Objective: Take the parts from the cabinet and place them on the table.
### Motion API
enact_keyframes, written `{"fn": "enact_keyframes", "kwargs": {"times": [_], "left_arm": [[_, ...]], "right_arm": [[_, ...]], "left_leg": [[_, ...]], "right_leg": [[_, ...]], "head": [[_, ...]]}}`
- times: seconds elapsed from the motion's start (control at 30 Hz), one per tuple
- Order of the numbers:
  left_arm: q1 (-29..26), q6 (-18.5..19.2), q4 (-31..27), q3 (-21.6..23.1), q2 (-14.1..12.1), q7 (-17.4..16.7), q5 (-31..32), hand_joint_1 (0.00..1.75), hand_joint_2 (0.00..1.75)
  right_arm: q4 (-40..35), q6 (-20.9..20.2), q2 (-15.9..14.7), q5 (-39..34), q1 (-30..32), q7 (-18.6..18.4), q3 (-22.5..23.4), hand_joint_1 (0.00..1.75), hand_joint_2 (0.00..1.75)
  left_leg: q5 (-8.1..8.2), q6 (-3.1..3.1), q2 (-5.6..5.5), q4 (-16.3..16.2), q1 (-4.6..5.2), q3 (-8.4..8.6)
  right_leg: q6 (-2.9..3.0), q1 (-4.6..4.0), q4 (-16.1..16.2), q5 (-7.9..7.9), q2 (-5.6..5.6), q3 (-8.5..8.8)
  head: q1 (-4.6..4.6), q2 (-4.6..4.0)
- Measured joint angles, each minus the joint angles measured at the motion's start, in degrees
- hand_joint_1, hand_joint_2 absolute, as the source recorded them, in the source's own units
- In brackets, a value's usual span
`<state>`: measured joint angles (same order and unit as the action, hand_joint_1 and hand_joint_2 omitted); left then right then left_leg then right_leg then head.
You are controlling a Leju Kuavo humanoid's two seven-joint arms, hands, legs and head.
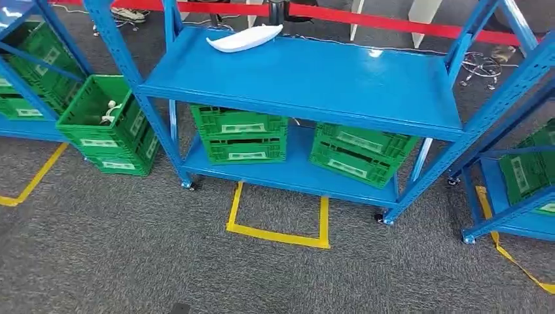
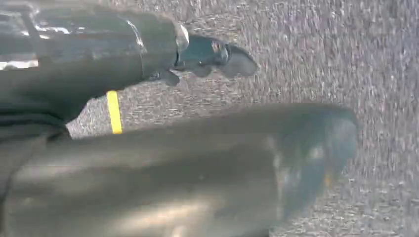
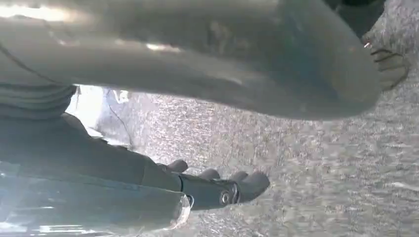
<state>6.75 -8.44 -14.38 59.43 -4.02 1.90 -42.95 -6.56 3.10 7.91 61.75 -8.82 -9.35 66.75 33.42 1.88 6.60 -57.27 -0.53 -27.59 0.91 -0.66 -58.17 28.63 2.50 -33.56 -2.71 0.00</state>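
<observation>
One white part (image 1: 243,38) lies far-left on the blue cabinet (image 1: 307,82) top shelf. Both arms hang: left robot hand (image 2: 207,57) and right robot hand (image 3: 217,187) hold nothing, fingers loosely extended. Approach step; next needs stepping closer and reaching up.

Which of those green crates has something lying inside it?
The open green crate left of the blue rack, stacked on another: white parts lie inside. The crates under the rack's shelf hide their contents.
</observation>
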Motion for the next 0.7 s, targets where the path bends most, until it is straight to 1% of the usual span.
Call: {"fn": "enact_keyframes", "kwargs": {"times": [0.03, 0.07, 0.1, 0.13, 0.17, 0.2, 0.23, 0.27, 0.3, 0.33, 0.37, 0.4, 0.43, 0.47, 0.5, 0.53, 0.57, 0.6, 0.63, 0.67, 0.7], "left_arm": [[0.1, 0.0, 0.0, 0.0, 0.0, 0.0, 0.0, 0.0, 0.0], [0.2, 0.0, 0.0, 0.0, 0.0, 0.1, 0.0, 0.0, 0.0], [0.2, 0.0, 0.0, 0.0, 0.0, 0.2, 0.0, 0.0, 0.0], [0.2, 0.0, 0.0, 0.0, 0.0, 0.2, 0.0, 0.0, 0.0], [0.0, 0.0, 0.0, 0.0, 0.0, 0.2, 0.0, 0.0, 0.0], [-0.2, 0.0, 0.0, 0.0, 0.0, 0.2, 0.0, 0.0, 0.0], [-0.3, 0.0, 0.0, 0.1, 0.0, 0.2, 0.0, 0.0, 0.0], [-0.3, 0.0, 0.0, 0.1, 0.0, 0.2, 0.0, 0.0, 0.0], [-0.3, 0.0, 0.0, 0.1, 0.0, 0.2, 0.0, 0.0, 0.0], [-0.3, 0.0, 0.0, 0.1, 0.0, 0.2, 0.0, 0.0, 0.0], [-0.2, 0.0, 0.0, 0.1, 0.0, 0.2, 0.0, 0.0, 0.0], [-0.2, 0.0, 0.0, 0.1, 0.0, 0.2, 0.0, 0.0, 0.0], [-0.3, 0.0, 0.0, 0.2, 0.0, 0.2, 0.0, 0.0, 0.0], [-0.5, 0.0, 0.0, 0.3, 0.0, 0.1, 0.0, 0.0, 0.0], [-0.6, 0.0, 0.0, 0.4, -0.1, 0.0, -0.1, 0.0, 0.0], [-0.5, 0.0, 0.0, 0.4, -0.1, 0.0, -0.1, 0.0, 0.0], [-0.4, 0.0, 0.0, 0.4, -0.3, 0.0, -0.1, 0.0, 0.0], [-0.5, 0.0, 0.0, 0.4, -0.1, 0.0, -0.1, 0.0, 0.0], [-0.4, 0.0, 0.0, 0.5, -0.1, -0.1, -0.1, 0.0, 0.0], [-0.4, 0.0, 0.0, 0.5, 0.0, 0.0, -0.1, 0.0, 0.0], [-0.1, 0.0, 0.0, 0.5, 0.1, 0.0, -0.1, 0.0, 0.0]], "right_arm": [[0.0, 0.0, 0.0, 0.0, 0.2, 0.0, 0.0, 0.0, 0.0], [0.0, 0.0, 0.0, 0.1, 0.3, 0.0, 0.0, 0.0, 0.0], [0.0, 0.0, -0.1, 0.1, -0.1, 0.0, 0.0, 0.0, 0.0], [0.0, 0.0, -0.1, 0.1, -0.2, 0.0, 0.0, 0.0, 0.0], [0.0, -0.1, 0.0, 0.1, -0.3, 0.0, 0.0, 0.0, 0.0], [0.0, -0.1, 0.0, 0.1, -0.3, 0.0, 0.0, 0.0, 0.0], [0.0, -0.1, 0.0, 0.1, -0.2, 0.0, 0.0, 0.0, 0.0], [0.0, -0.1, 0.0, 0.1, -0.2, 0.0, 0.1, 0.0, 0.0], [0.0, -0.1, 0.0, 0.1, 0.0, 0.0, 0.1, 0.0, 0.0], [0.0, 0.0, 0.0, 0.1, 0.0, 0.0, 0.1, 0.0, 0.0], [0.0, 0.0, 0.0, 0.1, 0.0, 0.0, 0.1, 0.0, 0.0], [0.0, 0.0, 0.0, 0.1, -0.4, 0.0, 0.1, 0.0, 0.0], [0.0, 0.0, 0.0, 0.1, -0.6, 0.0, 0.1, 0.0, 0.0], [0.0, -0.1, 0.0, 0.1, -0.5, 0.0, 0.2, 0.0, 0.0], [0.0, 0.0, 0.0, 0.1, -0.4, 0.0, 0.2, 0.0, 0.0], [0.0, 0.0, -0.1, 0.2, -0.3, 0.0, 0.4, 0.0, 0.0], [0.0, 0.0, 0.0, 0.2, -0.2, 0.0, 0.5, 0.0, 0.0], [0.0, 0.0, 0.1, 0.2, -0.4, 0.0, 0.5, 0.0, 0.0], [0.0, 0.0, 0.1, 0.4, -0.5, 0.2, 0.5, 0.0, 0.0], [0.0, 0.0, 0.1, 0.5, -0.4, 0.4, 0.5, 0.0, 0.0], [0.0, 0.0, 0.0, 0.6, -0.2, 0.6, 0.6, 0.0, 0.0]], "left_leg": [[0.78, 0.22, -1.51, -0.4, -0.25, 0.29], [2.16, 0.17, -5.54, -2.7, -0.3, -0.57], [4.11, 0.21, -6.77, -7.1, -0.21, -2.81], [5.89, 0.28, -7.16, -11.7, -0.34, -5.39], [7.17, 0.39, -7.16, -15.9, -0.39, -8.06], [6.88, 0.45, -7.07, -17.9, -0.38, -9.98], [4.91, 0.52, -6.94, -16.9, -0.43, -10.34], [3.34, 0.53, -6.94, -15.4, -0.48, -10.07], [-1.77, 0.52, -7.71, -9.0, -0.65, -7.97], [-4.63, 0.53, -9.95, -4.3, -0.89, -6.41], [-3.28, 0.3, -14.37, -4.1, -1.41, -6.07], [-3.05, 0.01, -13.7, -2.0, -1.54, -5.43], [-2.93, -0.29, -13.35, -2.6, -1.16, -5.51], [-2.73, -0.67, -12.34, -2.6, -0.98, -5.33], [-2.86, -1.0, -11.61, -2.1, -1.01, -5.1], [-3.04, -1.38, -10.6, -1.7, -1.5, -4.67], [-2.47, -0.84, -10.55, -1.6, -0.9, -4.7], [-2.42, -0.95, -9.65, -1.6, -0.8, -4.45], [-2.33, -1.03, -9.14, -1.7, -0.48, -4.24], [-2.21, -1.23, -8.53, -1.7, -0.38, -4.09], [-2.1, -1.42, -8.48, -1.7, -0.32, -4.07]], "right_leg": [[0.27, 0.62, 0.9, -0.34, -0.4, 0.94], [0.55, 0.75, 1.3, -0.42, -0.91, 1.35], [0.7, 0.7, 1.3, -0.43, -1.46, 1.37], [0.89, 0.61, 1.3, -0.31, -2.13, 1.4], [1.08, 0.53, 1.2, -0.17, -2.99, 1.51], [1.1, 0.5, 1.2, 0.02, -3.99, 1.72], [0.99, 0.51, 1.1, 0.22, -4.92, 2.05], [0.95, 0.55, 1.1, 0.38, -5.4, 2.25], [0.55, 0.66, 0.8, 0.87, -6.69, 2.81], [0.27, 0.75, 0.4, 1.28, -7.37, 2.98], [-0.05, 0.88, 0.2, 1.58, -7.88, 2.37], [-0.48, 0.79, -0.6, 1.81, -8.84, 2.06], [-0.99, 1.24, -0.4, 1.51, -9.63, 1.72], [-1.31, 1.39, 0.0, 1.41, -10.45, 1.63], [-1.66, 1.42, 0.0, 1.36, -11.18, 1.7], [-1.79, 1.37, -0.1, 1.77, -10.23, 1.66], [-1.64, 0.97, -0.6, 0.51, -7.33, 2.23], [-0.99, 0.86, -0.1, 0.96, -7.28, 2.39], [-0.11, 1.01, 0.6, 1.17, -7.13, 2.51], [-0.6, 1.13, 0.6, 1.14, -7.35, 2.51], [-0.64, 1.18, 0.6, 1.14, -7.43, 2.53]], "head": [[-0.22, 0.0], [0.44, 0.0], [0.61, 0.0], [1.07, 0.0], [1.36, 0.0], [1.44, 0.0], [1.66, 0.0], [1.81, 0.0], [2.21, 0.0], [2.52, 0.0], [2.76, 0.0], [2.93, 0.0], [2.78, 0.0], [2.67, 0.0], [2.8, 0.0], [2.87, 0.0], [2.27, 0.0], [1.51, 0.0], [1.45, 0.0], [1.62, 0.0], [1.86, 0.0]]}}
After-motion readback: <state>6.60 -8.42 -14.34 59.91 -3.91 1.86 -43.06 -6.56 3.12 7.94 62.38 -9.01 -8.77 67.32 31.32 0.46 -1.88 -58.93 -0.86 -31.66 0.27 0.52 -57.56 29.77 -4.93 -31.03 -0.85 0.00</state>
